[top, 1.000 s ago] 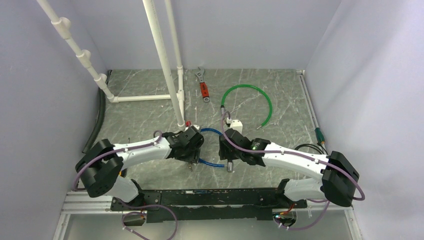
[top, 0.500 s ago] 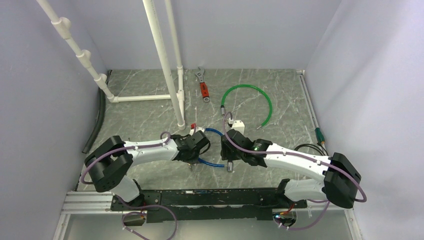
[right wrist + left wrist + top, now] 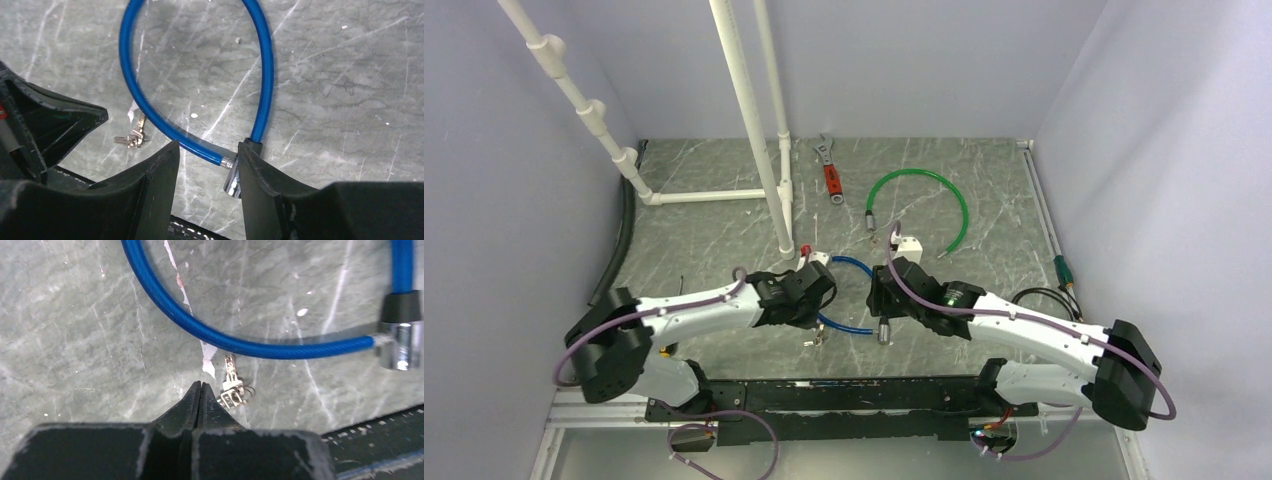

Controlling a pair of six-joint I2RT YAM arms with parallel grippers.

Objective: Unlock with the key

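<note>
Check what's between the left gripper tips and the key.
Nothing: in the left wrist view, only a sliver of bare table separates the shut left gripper from the key.

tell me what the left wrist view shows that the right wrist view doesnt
Only the left wrist view shows that the left gripper is shut and empty, with its tips just beside the key. Only the right wrist view shows the right gripper open and straddling the silver lock end, plus more of the loop of the blue cable. Both show the key, blue cable, lock end and marbled tabletop.
</note>
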